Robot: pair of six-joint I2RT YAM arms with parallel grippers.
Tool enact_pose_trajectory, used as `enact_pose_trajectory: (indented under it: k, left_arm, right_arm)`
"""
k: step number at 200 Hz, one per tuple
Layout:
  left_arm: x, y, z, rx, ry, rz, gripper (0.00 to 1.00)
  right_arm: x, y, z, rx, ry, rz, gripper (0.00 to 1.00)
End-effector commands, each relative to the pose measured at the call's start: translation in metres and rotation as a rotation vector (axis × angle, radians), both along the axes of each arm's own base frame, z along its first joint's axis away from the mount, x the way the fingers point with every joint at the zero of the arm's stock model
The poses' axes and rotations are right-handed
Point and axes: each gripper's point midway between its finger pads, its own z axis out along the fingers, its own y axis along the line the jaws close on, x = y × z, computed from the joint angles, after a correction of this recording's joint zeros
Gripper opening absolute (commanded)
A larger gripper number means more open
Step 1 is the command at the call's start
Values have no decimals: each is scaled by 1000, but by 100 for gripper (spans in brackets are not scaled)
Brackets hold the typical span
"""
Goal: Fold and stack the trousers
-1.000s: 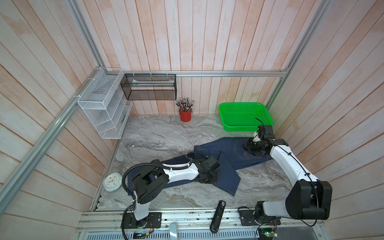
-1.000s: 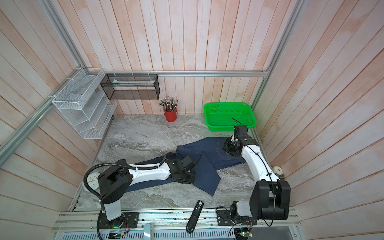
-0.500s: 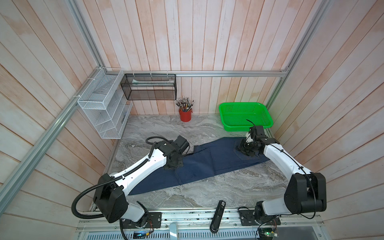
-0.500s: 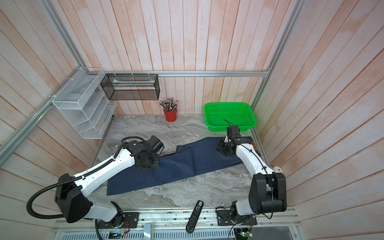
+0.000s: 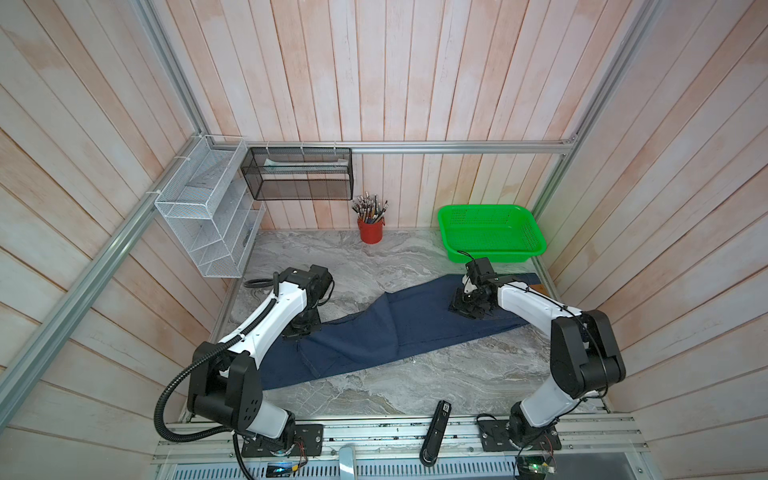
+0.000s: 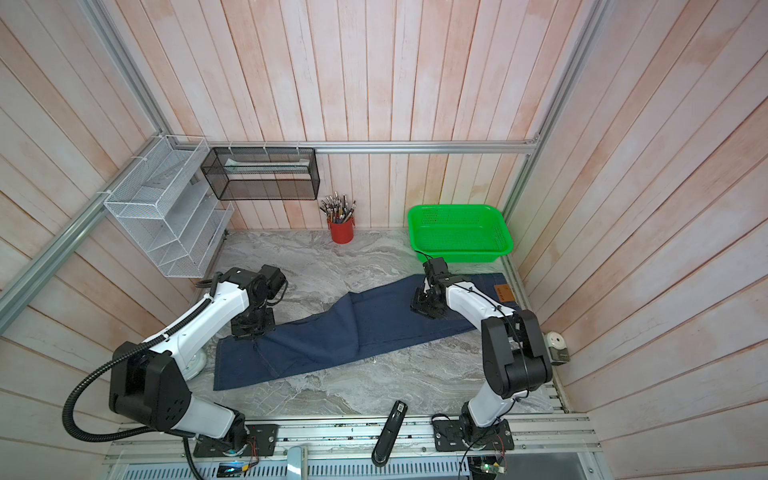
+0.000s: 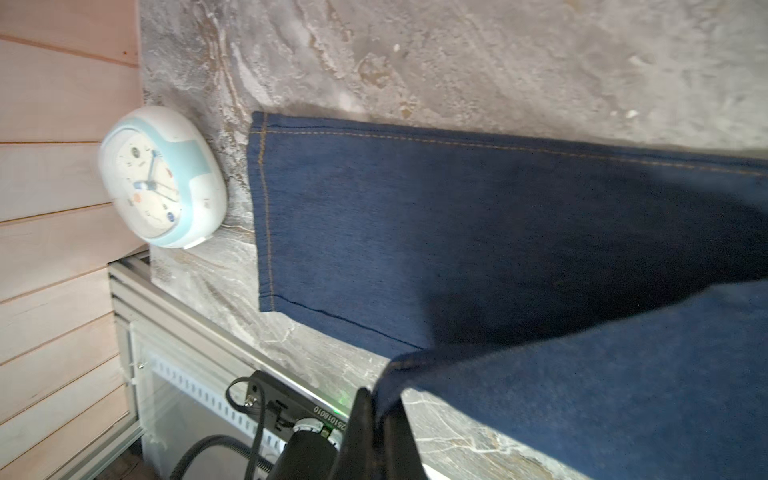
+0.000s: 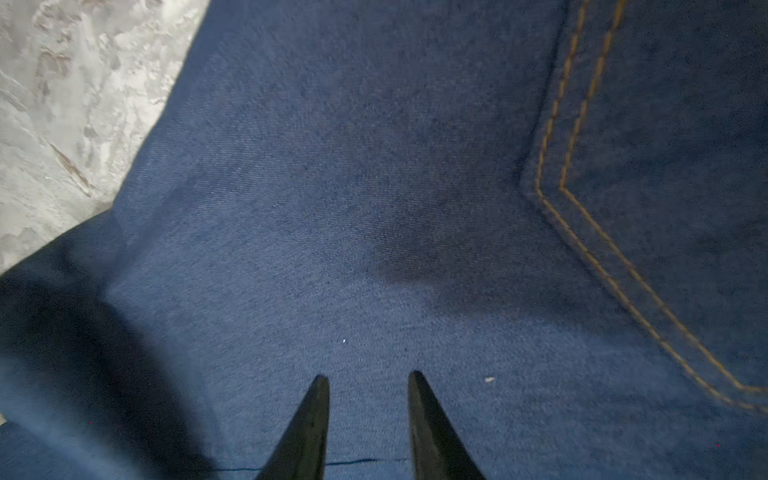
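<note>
In its wrist view the left gripper point(image 7: 376, 401) is cut off at the frame edge; jaws closed, pinching a hem edge of the trousers point(image 5: 399, 332). From above its tips are hidden under the wrist. The right gripper point(image 8: 368, 378) has fingers a narrow gap apart with nothing between, tips at the seat denim beside tan pocket stitching point(image 8: 582, 216); contact hard to tell. Trousers lie on the table point(image 5: 436, 382), running from left gripper to right gripper. One leg is lifted at the left gripper, the other hem flat beneath it. Right arm covers part of the waistband; tan patch point(image 6: 503, 291) shows beyond the right gripper. Clock point(image 7: 162, 176) sits just past the flat hem. Green basket point(image 5: 490, 237) is near, behind the right gripper; red pen cup point(image 5: 370, 230) well apart.
</note>
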Motion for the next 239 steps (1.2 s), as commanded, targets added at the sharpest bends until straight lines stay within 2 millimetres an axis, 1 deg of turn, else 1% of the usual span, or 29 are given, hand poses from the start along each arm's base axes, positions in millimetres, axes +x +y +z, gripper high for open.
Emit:
enact_pose_trajectory:
  k: [1,16,31,55,70,85,104,121,138,157,165,175,185,196,203,215,225,239]
  left_arm:
    - [0,28,26,104,7,5,0]
    - [3,35,38,119,-10,14,0]
    - [8,31,47,80,-42,7,0]
    - [12,18,62,-11,-109,4,0]
    - [9,14,67,-45,-126,0,0]
    - [3,17,61,-42,-111,16,0]
    - [-8,28,41,2,-29,53,0]
    - [-9,40,28,66,28,79,0]
    - [0,51,27,117,38,107,2]
    - [18,62,27,148,45,131,2]
    - [28,62,26,150,46,130,2]
    - [41,57,27,126,38,126,2]
    - [55,43,24,74,20,104,0]
    - [67,15,19,3,8,51,0]
    - [74,-12,13,-71,4,-5,0]
    - [81,-66,5,-221,-10,-96,0]
    - [82,-113,1,-334,-17,-168,0]
    - [80,-170,-4,-457,-6,-243,0]
  right_arm:
    - [5,-4,-11,-53,4,13,33]
    - [7,-8,-16,-83,15,13,33]
    - [8,-8,-16,-88,13,22,33]
    - [10,0,0,-46,-28,31,33]
    - [10,4,12,-33,-55,40,33]
    - [10,5,21,-32,-64,43,33]
    - [10,4,25,-40,-67,47,33]
    - [10,4,27,-41,-71,49,33]
    - [10,5,27,-35,-69,51,34]
    - [10,6,27,-32,-74,50,33]
    - [11,6,27,-33,-73,51,33]
    - [12,6,28,-33,-76,53,33]
    - [12,6,28,-33,-74,53,33]
    - [13,7,30,-32,-79,53,34]
    - [14,7,30,-34,-79,52,33]
    - [17,6,31,-38,-85,48,33]
    - [18,6,32,-39,-87,47,33]
    - [21,5,34,-41,-92,47,33]
